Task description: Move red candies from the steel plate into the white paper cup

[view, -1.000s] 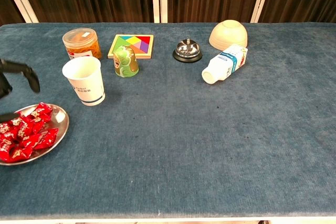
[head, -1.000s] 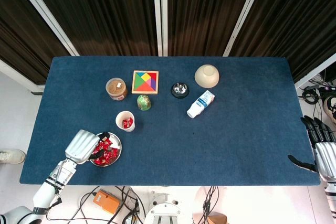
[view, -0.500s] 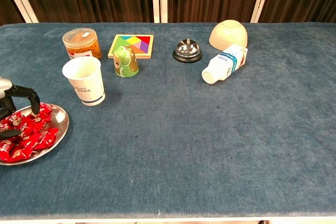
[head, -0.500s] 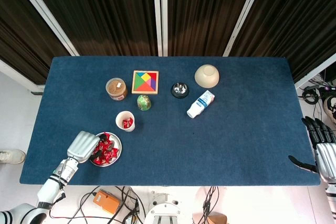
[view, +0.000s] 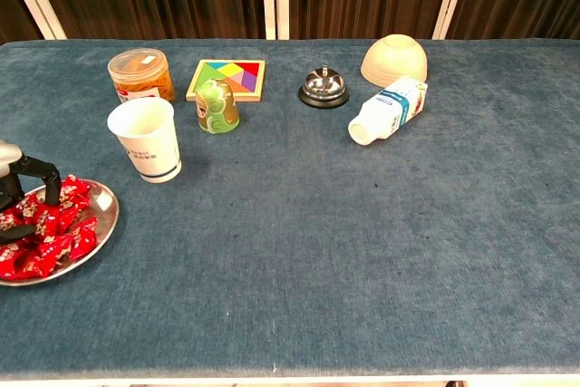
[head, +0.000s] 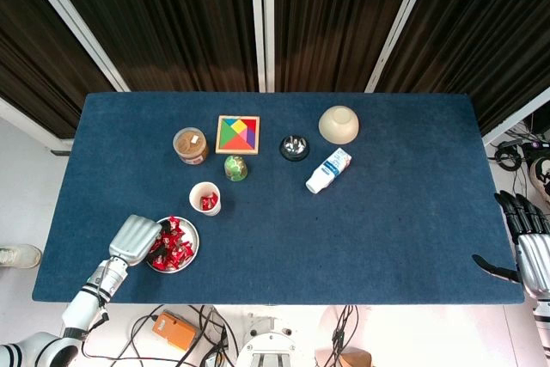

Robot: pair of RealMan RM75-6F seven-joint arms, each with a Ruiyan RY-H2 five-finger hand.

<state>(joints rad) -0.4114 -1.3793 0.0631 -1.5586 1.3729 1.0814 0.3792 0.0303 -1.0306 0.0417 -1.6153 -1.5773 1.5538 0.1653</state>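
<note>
Left hand (head: 136,239) hangs over the near-left edge of the steel plate (head: 191,249), its dark fingers (view: 47,179) curled down into the heap of red candies (view: 45,233). Whether a candy is already pinched between them I cannot tell: the fingertips are buried in the wrappers in the chest view and hidden under the silver back of the hand in the head view.

The relation that matters is where the white paper cup (view: 145,140) lies from this hand: beyond the far-right rim of the plate, near it but apart from it, standing upright with its mouth open. The head view shows some red inside it already. So once a candy is held, the carry is probably a short lift, then away from the robot and slightly to the hand's right, ending above the cup's mouth. The plate is round, so no approach axis favours one side; the heap lies directly under the fingers.

Right hand (head: 526,245) sits at the far right edge of the surface (head: 387,221), fingers spread and holding nothing, well apart from both plate and cup. The left hand is plainly the nearer one for this work.
</note>
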